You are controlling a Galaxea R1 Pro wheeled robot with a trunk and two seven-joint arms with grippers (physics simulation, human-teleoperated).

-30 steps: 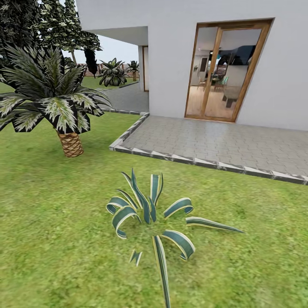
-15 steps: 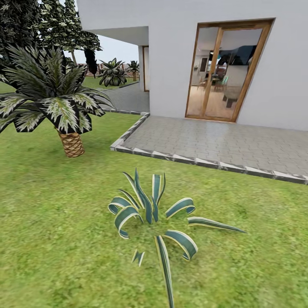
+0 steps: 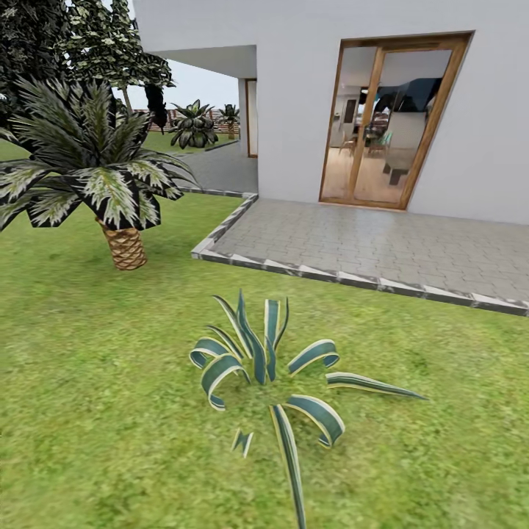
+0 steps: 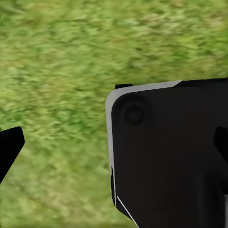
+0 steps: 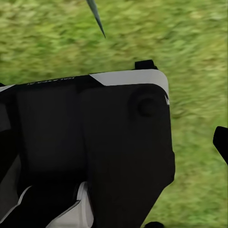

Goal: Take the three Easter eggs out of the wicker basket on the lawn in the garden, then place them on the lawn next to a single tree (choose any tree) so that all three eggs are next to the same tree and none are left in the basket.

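The lawn [image 3: 88,353] spreads bright green across the head view, and blurred grass [image 4: 61,61] passes under both wrist cameras. The Easter eggs and the wicker basket are out of view. My left gripper [image 4: 114,145] is open, its black fingertips [image 4: 10,147] at the picture's two sides with nothing held between them. My right gripper [image 5: 114,142] looks open too, one fingertip [image 5: 221,142] showing at the edge. Behind each gripper sits my own black body [image 5: 95,142].
A striped spiky plant [image 3: 268,367] grows in the grass straight ahead. A short palm [image 3: 123,246] stands at the left, with dark cone-shaped trees [image 3: 44,37] behind it. Grey paving [image 3: 382,246] with a raised kerb lies before the white house [image 3: 294,110] and its glass door [image 3: 386,125].
The whole head view has shifted slightly, with the plant, palm and paving sliding a little right and down, so the camera has moved. No grip has changed.
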